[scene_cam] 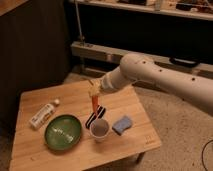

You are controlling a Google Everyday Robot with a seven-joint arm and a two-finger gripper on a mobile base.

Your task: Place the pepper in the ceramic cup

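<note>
The orange pepper [94,103] hangs tip-down from my gripper [93,91], which is shut on its upper end. It is in the air above the wooden table [60,107], a little up and left of the ceramic cup [99,129]. The cup is small, round and whitish, standing upright near the table's front middle. My white arm [150,75] reaches in from the right.
A green plate [63,132] lies left of the cup. A white tube-shaped bottle [43,114] lies at the table's left. A black-and-white packet [96,116] sits just behind the cup, a blue sponge [122,125] to its right. Shelving stands behind.
</note>
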